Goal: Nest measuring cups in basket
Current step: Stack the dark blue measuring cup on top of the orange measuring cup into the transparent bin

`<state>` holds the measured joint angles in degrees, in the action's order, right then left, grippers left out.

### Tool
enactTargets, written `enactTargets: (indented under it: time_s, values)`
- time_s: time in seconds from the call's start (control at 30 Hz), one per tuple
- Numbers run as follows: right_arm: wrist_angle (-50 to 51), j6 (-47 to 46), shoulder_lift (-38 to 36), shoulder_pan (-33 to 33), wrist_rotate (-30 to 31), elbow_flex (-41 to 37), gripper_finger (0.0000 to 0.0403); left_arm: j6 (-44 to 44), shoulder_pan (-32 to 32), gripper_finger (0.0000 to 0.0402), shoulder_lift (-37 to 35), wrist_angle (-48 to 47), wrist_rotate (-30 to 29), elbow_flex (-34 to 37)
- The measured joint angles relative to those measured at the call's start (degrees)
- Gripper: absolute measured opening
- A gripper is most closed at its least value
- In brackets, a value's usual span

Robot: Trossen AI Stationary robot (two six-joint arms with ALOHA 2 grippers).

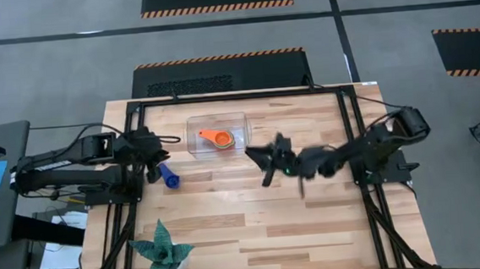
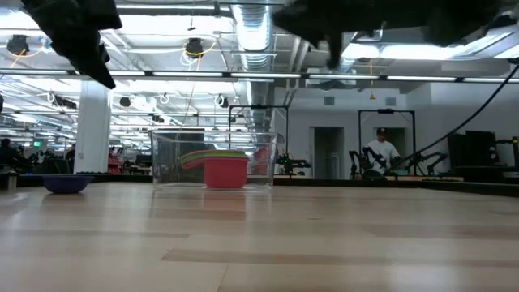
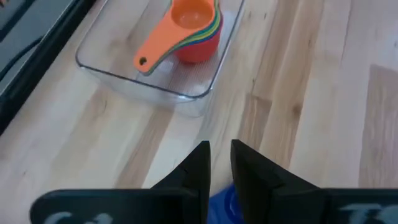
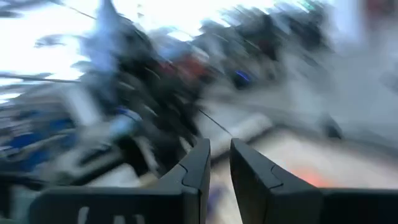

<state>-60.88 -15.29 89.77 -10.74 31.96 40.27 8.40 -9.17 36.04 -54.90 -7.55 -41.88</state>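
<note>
The clear basket (image 1: 198, 144) stands at the table's far middle. Inside it, the nested measuring cups (image 3: 198, 31) sit in a stack with the orange cup (image 1: 218, 138) on top and a red one (image 2: 225, 172) at the bottom. A blue cup (image 1: 169, 177) rests on the table to the left of the basket. My left gripper (image 3: 219, 163) hangs slightly open above this blue cup (image 3: 222, 202), well clear of it in the low view (image 2: 81, 36). My right gripper (image 1: 267, 160) is partly open and raised, to the right of the basket; its wrist view is blurred.
A teal spiky paper plant (image 1: 162, 250) lies near the table's near left corner. Black frame rails (image 1: 354, 135) run along the table's sides. Bare wood stretches across the near middle and right. A person (image 2: 379, 150) stands far back in the room.
</note>
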Motion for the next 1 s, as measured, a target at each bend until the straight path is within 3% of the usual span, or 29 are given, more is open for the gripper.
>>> enactTargets:
  time_s: [0.07, 0.17, 0.43, 0.6, 0.67, 0.73, 0.9, 1.0]
  values:
    - [-4.41, 4.51, -1.11, 4.35, -10.41, 0.02, 0.0087, 0.13, 0.0, 0.0051, 0.27, -0.73, -0.23, -0.03]
    - [-2.96, 5.13, -3.45, 9.45, -18.29, 0.07, 0.0087, 0.3, 0.0, 0.0051, 0.32, -0.75, -0.22, -0.01]
    - [14.06, -3.23, -4.21, 14.47, -20.48, 0.02, 0.0087, 15.76, 0.0, 0.0051, 0.34, -0.71, -2.65, -0.01]
    - [23.04, -3.76, -4.19, 14.54, -20.59, 0.02, 0.0087, 29.54, -0.03, 0.0051, 0.55, -0.33, -16.52, 0.67]
    - [24.09, -3.76, -4.19, 14.55, -21.8, 0.02, 0.0087, 32.6, -0.04, 0.0051, 0.62, 0.59, -18.7, 2.73]
    - [24.42, -3.78, -4.19, 14.71, -23.52, 0.02, 0.0087, 32.09, -0.04, 0.0051, 0.69, 2.55, -16.71, 5.59]
    - [24.7, -3.78, -4.19, 14.75, -24.93, 0.02, 0.0087, 29.75, 0.46, 0.0051, 1.15, 10.41, 0.94, 14.26]
    - [24.7, -4.02, -4.19, 14.94, -24.85, 0.02, 0.0087, 28.75, 1.06, 0.0051, 1.14, 12.34, 6.7, 15.59]
